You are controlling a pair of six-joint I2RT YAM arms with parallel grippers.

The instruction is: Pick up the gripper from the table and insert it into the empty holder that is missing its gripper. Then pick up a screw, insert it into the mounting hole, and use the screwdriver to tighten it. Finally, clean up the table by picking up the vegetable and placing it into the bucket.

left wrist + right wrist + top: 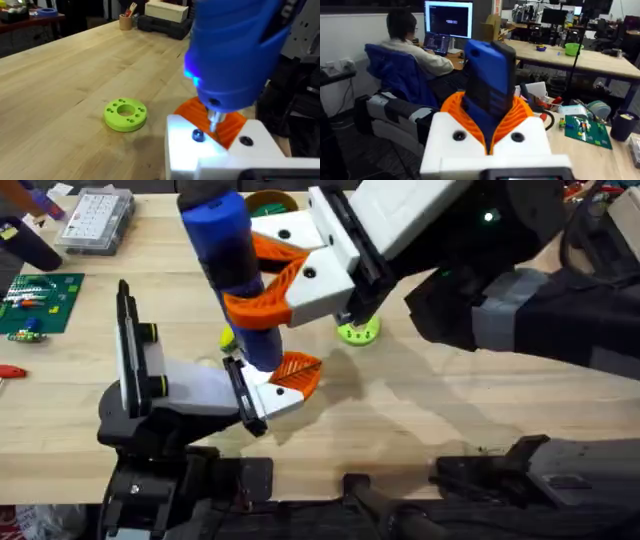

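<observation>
Here the right hand [262,288] is clamped on the screwdriver [228,255], its orange pads [283,272] wrapped around the blue barrel, which stands nearly upright over the desk [420,410]. The metal bit [215,120] points down at the left hand [290,378], right beside a dark screw [198,135] in its white housing; whether bit and screw touch is hard to judge. I cannot tell how the left hand's fingers stand. The vegetable [228,338] peeks out yellow just behind the barrel. A lime-green disc [358,331] lies near, and the bucket [272,202] sits at the far edge.
</observation>
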